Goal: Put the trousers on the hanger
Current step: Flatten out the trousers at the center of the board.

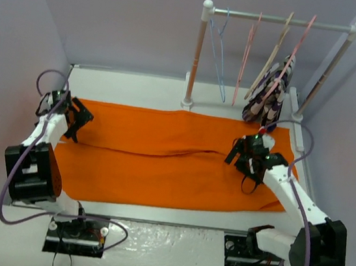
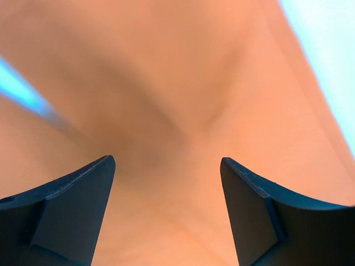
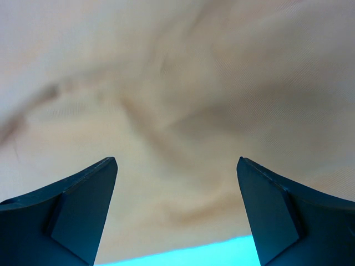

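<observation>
Orange trousers (image 1: 161, 160) lay flat on the counter (image 1: 138, 85); my left hand (image 1: 77, 125) and right hand (image 1: 239, 157) were spread above them, hanger (image 1: 221, 86) untouched.

So the trousers (image 1: 168, 158) are plain bright orange, spread out flat and lengthwise just in front of the rack (image 1: 330, 25). Their far edge sits right up by the foot of its left post. One long soft fold runs across the middle, and up close I see shallow wrinkles. The hanger (image 1: 218, 58) is the thin light-blue wire one, hooked on the rack's rail beside the left post, dangling edge-on to me.
</observation>
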